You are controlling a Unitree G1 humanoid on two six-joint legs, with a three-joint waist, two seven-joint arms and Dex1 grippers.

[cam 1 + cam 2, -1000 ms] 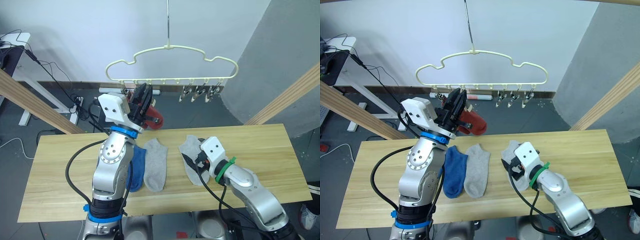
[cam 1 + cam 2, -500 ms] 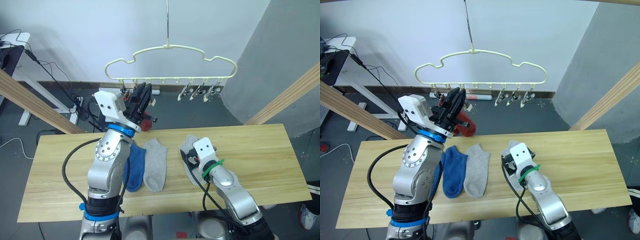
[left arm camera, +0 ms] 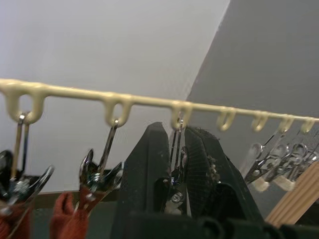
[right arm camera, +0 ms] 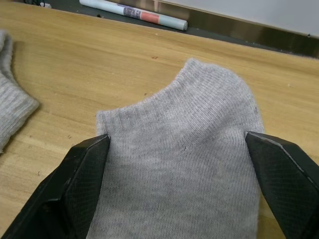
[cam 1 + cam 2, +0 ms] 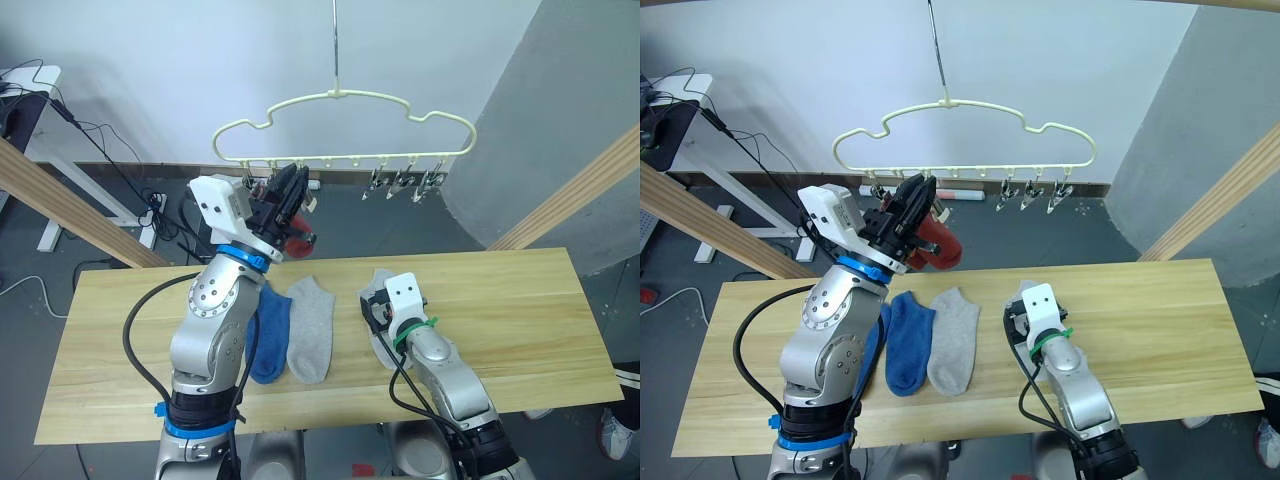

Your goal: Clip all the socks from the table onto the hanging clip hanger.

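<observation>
On the pale yellow wire clip hanger (image 5: 340, 128) with its wavy top outline, rust-red sock fabric (image 3: 64, 221) is seen held in the leftmost small metal clips, so that pair is judged done. The left gripper (image 3: 175, 164) is raised to the hanger, its black fingers closed around a metal clip (image 3: 177, 172). On the long, light wooden plank table (image 5: 520, 300) a blue ankle sock (image 5: 270, 322) and a light grey ankle sock (image 5: 310, 328) lie side by side. A second light grey sock (image 4: 184, 149) is straddled by the wide-open fingers of the right gripper (image 4: 182, 174), not yet grasped. Three right-hand clips (image 5: 403, 184) hang empty.
</observation>
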